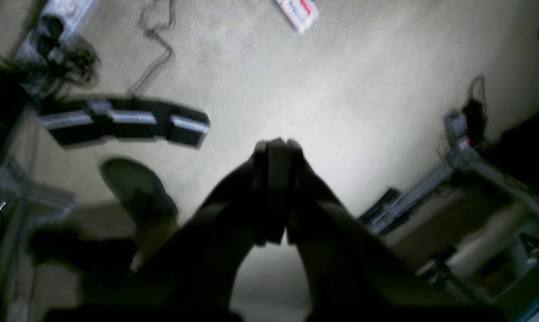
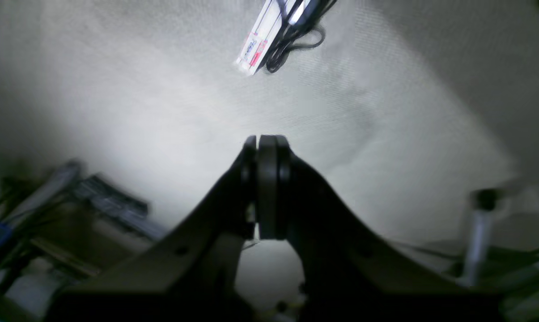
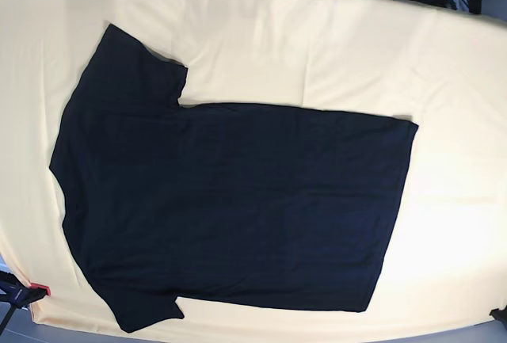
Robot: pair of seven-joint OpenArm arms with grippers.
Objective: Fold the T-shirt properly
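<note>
Left wrist view: the left gripper point(image 1: 276, 147) points up and away from the camera, its two dark fingers pressed together at the tips, clenched on nothing. Behind it is a pale carpeted floor point(image 1: 341, 89), blurred. On that floor lie a black power strip point(image 1: 126, 120) to the left, a white-and-red strip point(image 1: 298, 12) at the top edge, loose cables point(image 1: 155, 49) at the upper left, and a shoe point(image 1: 137, 190) at the lower left. Metal framing point(image 1: 488, 174) shows at the right. The shirt is not in this view.

Right wrist view: the right gripper point(image 2: 267, 145) has the same pose, fingers meeting at the tips, clenched and holding nothing. Beyond it is the same pale floor point(image 2: 139, 112). A white strip with a red mark point(image 2: 262, 40) and a coil of black cable point(image 2: 296, 40) lie at the top edge. Dark blurred gear point(image 2: 108, 203) sits at the lower left; a metal post point(image 2: 479, 237) stands at the lower right. The shirt is not here either.

Base view: neither arm reaches over the table. The shirt point(image 3: 238, 208) lies flat and spread on the cream cloth point(image 3: 451, 81), plain black side up, no print showing. Its shoulders are toward the cloth's left edge and its hem toward the right. One sleeve point(image 3: 131, 66) points to the far left corner; the other point(image 3: 146, 311) reaches the near edge. The hem stops well short of the right edge. No containers appear.
</note>
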